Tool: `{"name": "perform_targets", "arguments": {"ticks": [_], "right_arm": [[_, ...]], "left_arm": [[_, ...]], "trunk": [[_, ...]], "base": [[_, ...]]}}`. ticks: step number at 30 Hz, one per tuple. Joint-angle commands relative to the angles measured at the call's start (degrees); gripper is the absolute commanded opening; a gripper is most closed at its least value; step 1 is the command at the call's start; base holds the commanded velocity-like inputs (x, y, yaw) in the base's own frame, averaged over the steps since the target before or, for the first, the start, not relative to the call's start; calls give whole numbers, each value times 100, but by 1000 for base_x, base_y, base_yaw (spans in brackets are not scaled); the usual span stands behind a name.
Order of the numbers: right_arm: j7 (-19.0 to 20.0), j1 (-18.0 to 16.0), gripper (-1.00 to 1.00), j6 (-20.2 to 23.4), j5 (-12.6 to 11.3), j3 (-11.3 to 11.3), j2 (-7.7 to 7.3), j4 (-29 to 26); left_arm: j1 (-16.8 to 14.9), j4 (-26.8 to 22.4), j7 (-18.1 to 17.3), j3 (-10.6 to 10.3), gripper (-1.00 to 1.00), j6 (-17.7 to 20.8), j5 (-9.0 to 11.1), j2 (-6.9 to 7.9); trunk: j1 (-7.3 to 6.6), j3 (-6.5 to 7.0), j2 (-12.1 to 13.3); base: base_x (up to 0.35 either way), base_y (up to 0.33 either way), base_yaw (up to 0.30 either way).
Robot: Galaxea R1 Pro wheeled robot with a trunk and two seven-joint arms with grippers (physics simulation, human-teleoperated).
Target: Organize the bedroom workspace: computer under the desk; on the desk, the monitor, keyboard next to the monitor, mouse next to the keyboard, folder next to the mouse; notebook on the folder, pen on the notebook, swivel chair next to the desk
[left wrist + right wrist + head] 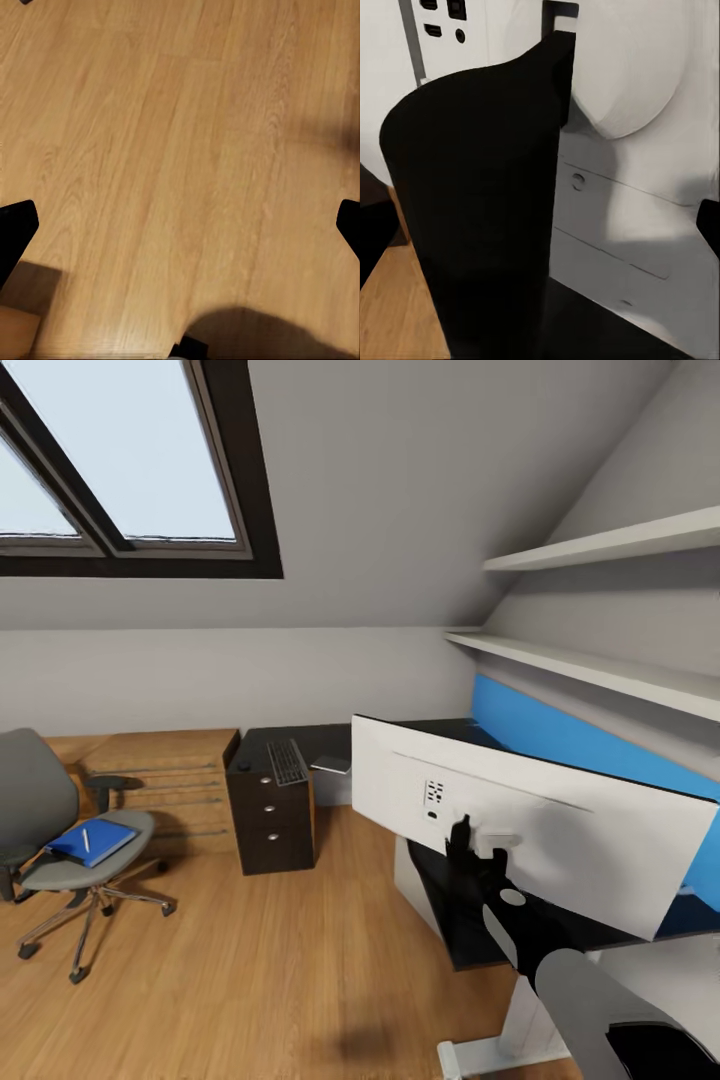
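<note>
The monitor (560,830) stands on the black desk (455,935) with its white back toward me. My right gripper (470,852) is at the monitor's stem. In the right wrist view the black stem (480,225) sits between the fingers, and one fingertip (709,225) stays apart from it, so the gripper is open. The swivel chair (60,830) stands at the left, away from the desk, with the blue folder (92,842) on its seat and the pen (86,840) on the folder. The keyboard (287,761) lies on a black drawer unit (270,815). My left gripper (180,225) hangs open over the wood floor.
A small grey flat item (332,764) lies beside the keyboard. Low light-wood shelving (165,780) runs along the back wall. Two white wall shelves (600,545) hang above the desk's blue panel (570,738). A skylight (120,460) sits in the sloped ceiling.
</note>
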Motion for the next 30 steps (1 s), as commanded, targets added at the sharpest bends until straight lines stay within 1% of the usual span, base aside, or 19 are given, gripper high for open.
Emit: {"name": "perform_targets", "arguments": {"ticks": [1,7,18,25,30], "right_arm": [[-22,-5,100,-17,-15,25,-2,5],[-22,-5,100,-17,-15,25,-1,5],[-30,-5,100,-17,-10,25,0,5],[-57,-5,100,-14,-14,25,0,5],[-64,-5,100,-10,-15,23,0,5]], "left_arm": [[-4,1,-13,11,100,-27,47,-6],[-4,-2,-16,11,100,-30,46,-9],[-4,-7,-14,11,100,-35,47,-9],[-4,-7,-15,11,100,-36,45,-9],[-4,-7,-13,11,100,-31,44,-9]], "trunk": [[-1,-10,-8],[-1,-10,-8],[-1,-10,-8],[-1,-10,-8],[-1,-10,-8]], "base": [[-273,0,0],[-272,0,0],[-57,0,0],[-282,-19,0],[-293,-149,0]]}}
